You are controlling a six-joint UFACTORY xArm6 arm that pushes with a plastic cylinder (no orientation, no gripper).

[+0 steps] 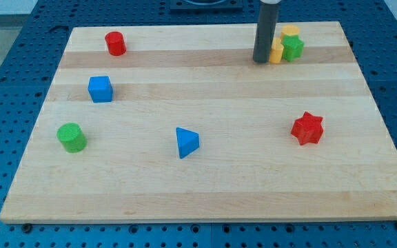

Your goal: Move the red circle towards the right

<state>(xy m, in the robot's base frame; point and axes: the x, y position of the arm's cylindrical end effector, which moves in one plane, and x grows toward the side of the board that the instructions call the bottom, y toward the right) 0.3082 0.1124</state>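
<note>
The red circle (116, 43) is a short red cylinder near the board's top left corner. My tip (261, 60) is far to its right, near the view's top, touching or just left of a yellow block (277, 52). A green star-like block (293, 47) and another yellow block (289, 32) sit right beside that one.
A blue cube (100, 89) lies below the red circle. A green cylinder (71, 137) is at the left. A blue triangle (187, 142) is near the middle bottom. A red star (307, 128) is at the right. The wooden board (198, 200) rests on a blue pegboard table.
</note>
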